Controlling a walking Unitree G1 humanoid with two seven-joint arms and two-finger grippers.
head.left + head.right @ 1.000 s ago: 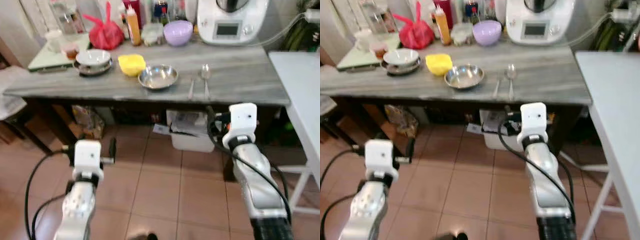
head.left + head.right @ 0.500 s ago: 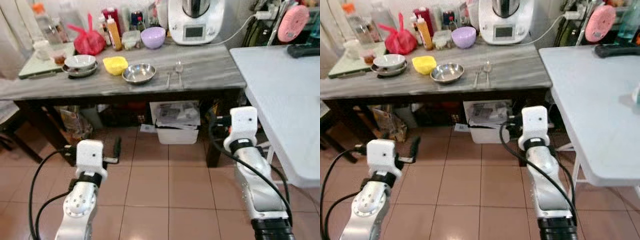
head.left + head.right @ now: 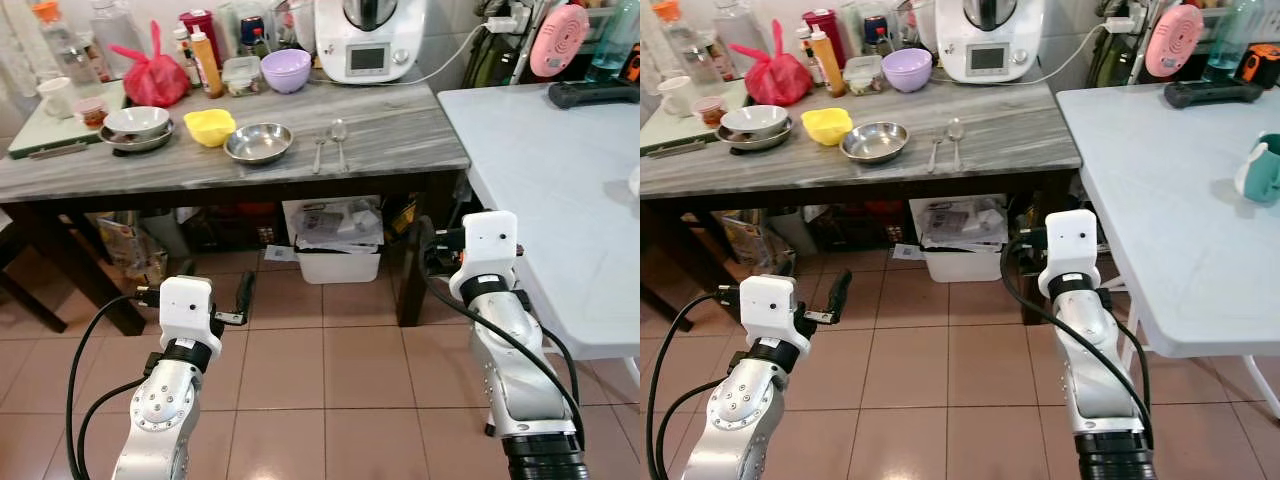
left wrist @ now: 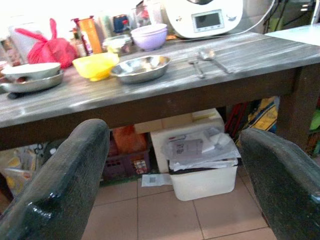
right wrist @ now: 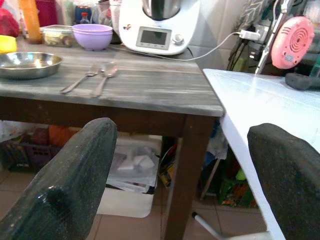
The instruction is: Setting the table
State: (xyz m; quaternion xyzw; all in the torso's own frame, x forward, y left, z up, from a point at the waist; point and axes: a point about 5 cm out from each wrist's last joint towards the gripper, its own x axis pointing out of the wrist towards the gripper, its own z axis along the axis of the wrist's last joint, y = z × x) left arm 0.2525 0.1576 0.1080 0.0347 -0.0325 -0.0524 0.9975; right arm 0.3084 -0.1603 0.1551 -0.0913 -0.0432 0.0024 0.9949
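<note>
While both arms are held high over the tiled floor, the tableware is seen lying untouched on the grey wooden table [image 3: 400,150].

On that table, a steel bowl [image 3: 259,143] is set near the front edge, with a yellow bowl [image 3: 210,126] just beside it and a fork [image 3: 319,153] and spoon [image 3: 340,139] lying side by side toward the white table [image 3: 1160,200]. At the back of the grey table a purple bowl [image 3: 286,70] and a white kitchen machine [image 3: 369,40] are placed. A teal mug [image 3: 1260,170] on the white table is caught by the right eye view but not by the left eye view. The left gripper [image 4: 175,165] and the right gripper [image 5: 182,175] are shown in their wrist views with fingers spread wide and nothing between them, both short of the grey table. A white bin [image 4: 202,160] is seen under it.
</note>
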